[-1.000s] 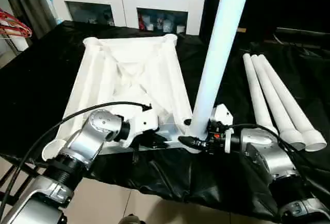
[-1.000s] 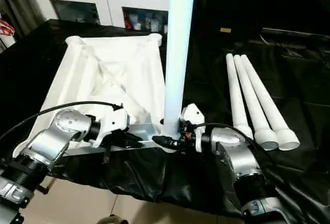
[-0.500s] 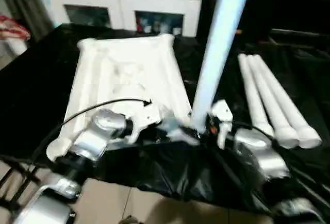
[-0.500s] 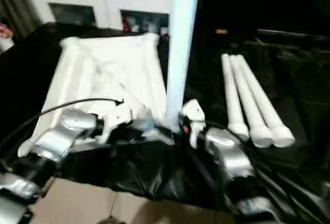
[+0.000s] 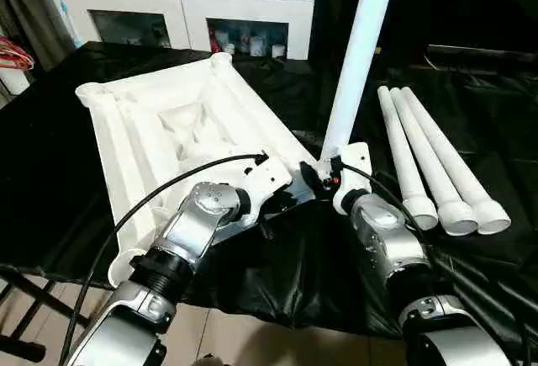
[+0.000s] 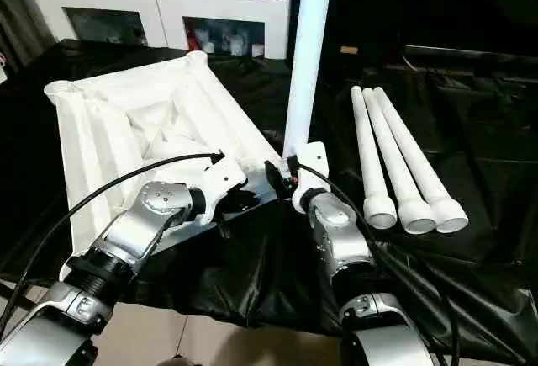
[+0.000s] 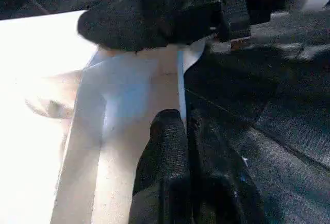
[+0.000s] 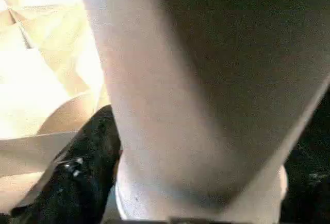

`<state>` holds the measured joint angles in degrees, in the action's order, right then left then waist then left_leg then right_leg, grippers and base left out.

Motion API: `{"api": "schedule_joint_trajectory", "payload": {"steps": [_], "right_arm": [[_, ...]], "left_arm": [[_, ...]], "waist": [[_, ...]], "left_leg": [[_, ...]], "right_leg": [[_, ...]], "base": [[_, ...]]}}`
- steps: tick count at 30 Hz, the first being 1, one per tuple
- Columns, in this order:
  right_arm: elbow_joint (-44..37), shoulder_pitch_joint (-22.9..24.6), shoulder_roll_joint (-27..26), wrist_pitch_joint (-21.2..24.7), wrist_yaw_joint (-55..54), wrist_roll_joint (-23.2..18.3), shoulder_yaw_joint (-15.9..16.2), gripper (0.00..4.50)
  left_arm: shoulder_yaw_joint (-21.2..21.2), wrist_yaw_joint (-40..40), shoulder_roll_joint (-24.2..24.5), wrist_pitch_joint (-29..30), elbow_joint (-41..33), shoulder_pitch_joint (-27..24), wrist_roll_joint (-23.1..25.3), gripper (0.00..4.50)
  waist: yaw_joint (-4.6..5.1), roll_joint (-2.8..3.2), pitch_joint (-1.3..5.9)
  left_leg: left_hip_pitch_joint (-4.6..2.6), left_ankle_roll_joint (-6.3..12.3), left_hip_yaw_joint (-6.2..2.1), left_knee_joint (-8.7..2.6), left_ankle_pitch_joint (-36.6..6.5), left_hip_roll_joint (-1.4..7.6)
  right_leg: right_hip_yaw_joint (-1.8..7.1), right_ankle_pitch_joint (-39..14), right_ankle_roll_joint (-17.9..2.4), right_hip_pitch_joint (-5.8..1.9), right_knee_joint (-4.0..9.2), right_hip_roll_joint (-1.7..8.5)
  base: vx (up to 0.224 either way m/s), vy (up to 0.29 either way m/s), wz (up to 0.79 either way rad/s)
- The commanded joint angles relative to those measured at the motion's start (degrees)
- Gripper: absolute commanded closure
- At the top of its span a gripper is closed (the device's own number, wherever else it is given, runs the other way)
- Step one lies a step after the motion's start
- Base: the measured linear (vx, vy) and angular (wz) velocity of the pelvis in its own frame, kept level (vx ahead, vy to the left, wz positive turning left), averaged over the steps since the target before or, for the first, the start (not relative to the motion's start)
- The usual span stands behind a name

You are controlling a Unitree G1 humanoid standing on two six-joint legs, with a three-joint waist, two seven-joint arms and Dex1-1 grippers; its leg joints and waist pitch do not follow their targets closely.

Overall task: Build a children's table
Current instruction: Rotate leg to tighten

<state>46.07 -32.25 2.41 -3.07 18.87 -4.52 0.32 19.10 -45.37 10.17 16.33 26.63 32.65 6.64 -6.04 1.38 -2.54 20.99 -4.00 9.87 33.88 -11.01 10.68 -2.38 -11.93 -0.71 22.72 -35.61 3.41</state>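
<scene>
In front of me the tabletop (image 5: pixel 160 130) lies underside up on the cloth-covered bench (image 5: pixel 50 172). At its near right corner one leg (image 5: pixel 357 55) stands upright. Right of that, three loose legs (image 5: pixel 433 160) lie side by side, touching, wide ends toward me. Behind the bench stands a cabinet (image 5: pixel 185 0)

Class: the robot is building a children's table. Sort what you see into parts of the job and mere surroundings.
Belongs to the job:
- upturned table top
- upright leg at its near corner
- three spare legs lying side by side

Just lying about:
- white cabinet behind
- black cloth over the work surface
</scene>
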Motion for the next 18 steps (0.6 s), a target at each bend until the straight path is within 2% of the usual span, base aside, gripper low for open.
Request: {"api": "schedule_joint_trajectory", "payload": {"steps": [1, 9, 12, 14, 16, 17, 18], "right_arm": [[1.91, 0.99, -1.24, 1.92, 4.21, 0.68, 3.53, 0.49], [-6.11, 5.07, 4.84, -0.11, 21.06, -0.6, 7.43, 0.49], [-10.57, 7.29, 8.02, -0.78, 29.19, -1.7, 9.15, 0.49], [-14.71, 8.89, 10.65, 1.23, 35.63, -3.81, 10.12, 0.49], [-15.65, 9.23, 11.33, 1.67, 37.02, -4.2, 10.42, 0.49], [-16.94, 9.72, 12.25, 2.29, 39.07, -4.68, 10.81, 0.49], [-18.39, 10.26, 13.3, 3.24, 41.47, -5.37, 11.3, 0.49]], "left_arm": [[3.33, -4.88, -0.75, -2.55, -3.64, -0.47, -1.62, 4.5], [3.9, -13.73, 3.95, -6.22, -4.7, -1.66, -3.76, 4.5], [4.4, -17.39, 6.17, -7.68, -4.8, -1.99, -4.04, 4.5], [4.36, -20.2, 7.86, -8.86, -4.35, -1.83, -4.23, 4.5], [4.35, -20.85, 8.28, -9.21, -4.15, -1.73, -4.25, 4.5], [4.33, -21.72, 8.86, -9.7, -3.85, -1.53, -4.32, 4.5], [4.32, -22.84, 9.6, -10.19, -3.52, -1.28, -4.41, 4.5]], "waist": [[-0.05, -0.02, 3.28], [-0.14, 0.22, 3.5], [-0.67, 0.22, 3.46], [-1.04, 0.29, 3.4], [-1.33, 0.22, 3.34], [-1.49, 0.37, 3.33], [-1.67, 0.18, 3.3]], "left_leg": [[-0.12, 1.19, -0.97, -4.43, -10.4, 2.45], [-0.28, 3.5, -0.69, -3.98, -7.65, 2.53], [-0.41, 3.87, -0.72, -3.97, -8.09, 2.67], [-0.4, 3.84, -0.67, -3.99, -8.67, 2.78], [-0.34, 3.96, -0.66, -3.99, -8.68, 2.77], [-0.41, 3.89, -0.66, -4.01, -9.17, 2.87], [-0.39, 3.75, -0.64, -4.02, -9.49, 2.85]], "right_leg": [[2.5, -4.49, -12.25, -2.82, 4.16, 4.86], [2.31, 3.07, -14.09, -3.0, 3.65, 4.59], [2.26, 2.28, -14.17, -3.04, 3.71, 4.67], [2.25, 1.19, -14.15, -3.05, 3.74, 4.62], [2.2, 0.77, -13.97, -3.02, 3.74, 4.49], [2.24, -0.09, -14.04, -2.88, 3.84, 4.66], [2.23, -0.91, -13.98, -2.92, 3.88, 4.62]], "base": [[0.0, 0.0, 0.0], [0.0, 0.0, 0.0], [0.0, 0.0, 0.0], [0.0, 0.0, 0.0], [0.0, 0.0, 0.0], [0.0, 0.0, 0.0], [0.0, 0.0, 0.0]]}}
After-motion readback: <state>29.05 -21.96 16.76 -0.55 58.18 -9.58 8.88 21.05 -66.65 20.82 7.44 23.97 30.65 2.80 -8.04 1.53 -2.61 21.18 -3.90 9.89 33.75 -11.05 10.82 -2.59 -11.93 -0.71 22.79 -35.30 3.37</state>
